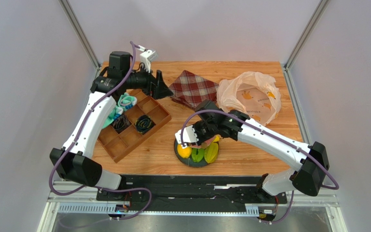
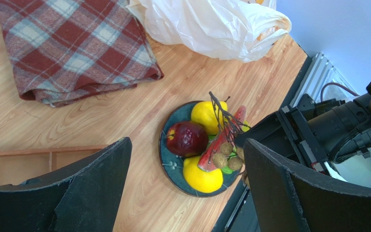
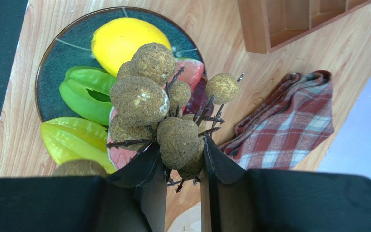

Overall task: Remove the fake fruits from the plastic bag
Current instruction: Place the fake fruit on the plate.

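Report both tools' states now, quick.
Left tool: open, holding nothing.
Right tool: closed on the tan plastic grape bunch with dark stems, over the dark round plate.

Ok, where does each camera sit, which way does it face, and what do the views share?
Top external: above and behind the bases, looking down on the table; left arm and right arm show whole.
Left wrist: high over the far side, looking down at cloth, bag and plate; the open left gripper frames the bottom.
Right wrist: just above the plate, looking down; the right gripper holds the grape bunch.
Shared: all three see plate and cloth.
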Controlling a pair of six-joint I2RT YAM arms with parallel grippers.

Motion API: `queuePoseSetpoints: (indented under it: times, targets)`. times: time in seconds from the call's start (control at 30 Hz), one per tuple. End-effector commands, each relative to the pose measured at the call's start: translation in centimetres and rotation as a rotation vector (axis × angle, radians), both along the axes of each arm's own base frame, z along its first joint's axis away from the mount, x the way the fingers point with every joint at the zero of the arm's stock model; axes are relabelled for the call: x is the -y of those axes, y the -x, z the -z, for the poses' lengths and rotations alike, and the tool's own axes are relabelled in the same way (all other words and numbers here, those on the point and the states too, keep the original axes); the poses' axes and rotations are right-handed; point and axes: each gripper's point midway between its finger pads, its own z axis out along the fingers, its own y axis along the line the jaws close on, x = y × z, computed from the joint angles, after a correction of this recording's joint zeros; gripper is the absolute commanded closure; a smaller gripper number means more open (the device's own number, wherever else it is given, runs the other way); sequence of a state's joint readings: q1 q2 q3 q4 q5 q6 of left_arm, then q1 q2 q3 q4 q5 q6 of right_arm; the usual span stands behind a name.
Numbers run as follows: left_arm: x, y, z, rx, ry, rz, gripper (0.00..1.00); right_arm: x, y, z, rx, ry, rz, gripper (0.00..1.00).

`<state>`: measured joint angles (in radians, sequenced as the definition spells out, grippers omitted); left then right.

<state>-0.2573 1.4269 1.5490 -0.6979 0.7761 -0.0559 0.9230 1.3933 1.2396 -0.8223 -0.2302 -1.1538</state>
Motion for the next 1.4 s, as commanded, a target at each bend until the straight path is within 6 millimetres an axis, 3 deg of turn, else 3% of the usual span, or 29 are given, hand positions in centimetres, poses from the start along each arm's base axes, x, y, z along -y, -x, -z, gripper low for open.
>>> queuePoseSetpoints:
  times: [0.0, 0.2, 0.23, 0.6, 0.8, 1.1, 1.37]
  targets:
    - [-0.4, 0.2, -1.0, 0.054, 0.003, 0.002, 0.06, -0.1, 0.0, 0.8, 0.019, 0.012, -0.023, 0.65]
    - [-0.1, -0.4, -0.9, 0.034, 0.021, 0.006, 0.05, 0.6, -0.2, 0.8, 0.034, 0.012, 0.02, 0.38]
    - [0.0, -0.5, -0.9, 0.031, 0.024, 0.008, 0.06, 0.8, -0.1, 0.9, 0.034, 0.018, 0.023, 0.37]
    - [0.1, -0.5, -0.6, 0.019, 0.03, 0.013, 0.05, 2.2, 0.0, 1.2, 0.04, 0.057, 0.055, 0.34]
    - [0.2, -0.5, -0.6, 0.016, 0.033, 0.013, 0.06, 2.9, 0.9, -0.1, 0.034, 0.041, 0.051, 0.32]
    - [0.3, -0.7, -0.6, 0.009, 0.038, 0.014, 0.06, 4.5, 0.3, -1.0, 0.069, 0.072, 0.113, 0.32]
    - [0.5, -0.8, -0.4, -0.003, 0.045, 0.017, 0.06, 3.5, 0.7, 0.7, -0.014, 0.051, 0.161, 0.32]
